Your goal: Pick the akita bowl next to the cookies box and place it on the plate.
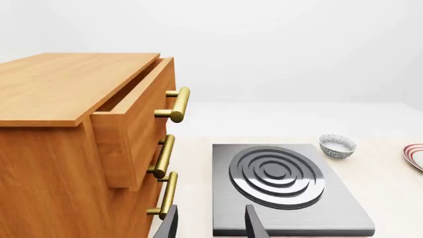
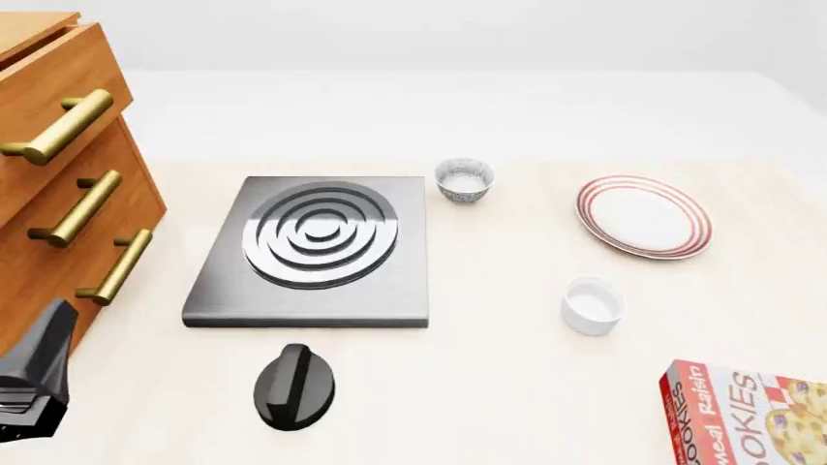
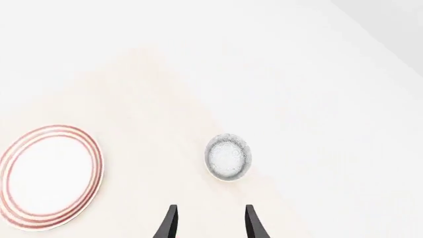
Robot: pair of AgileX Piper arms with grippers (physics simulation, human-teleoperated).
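Observation:
In the right wrist view a speckled akita bowl (image 3: pixel 228 156) sits on the table, ahead of my open right gripper (image 3: pixel 211 223) and apart from it. The red-ringed plate (image 3: pixel 49 176) lies to one side of it. This bowl and the right gripper are outside the front view. The cookies box (image 2: pixel 750 412) lies at the near right corner. The plate (image 2: pixel 644 215) is at mid right. A twin bowl (image 2: pixel 464 180) stands by the stove's far right corner, far from the box. My left gripper (image 1: pixel 210 225) is open and empty near the stove's front edge.
A wooden cabinet (image 2: pixel 52 174) with brass handles stands at the left, its top drawer (image 1: pixel 132 129) pulled partly out. A stove plate (image 2: pixel 310 242) lies mid table, a black knob (image 2: pixel 294 386) in front of it. A plain white cup (image 2: pixel 592 305) stands between plate and box.

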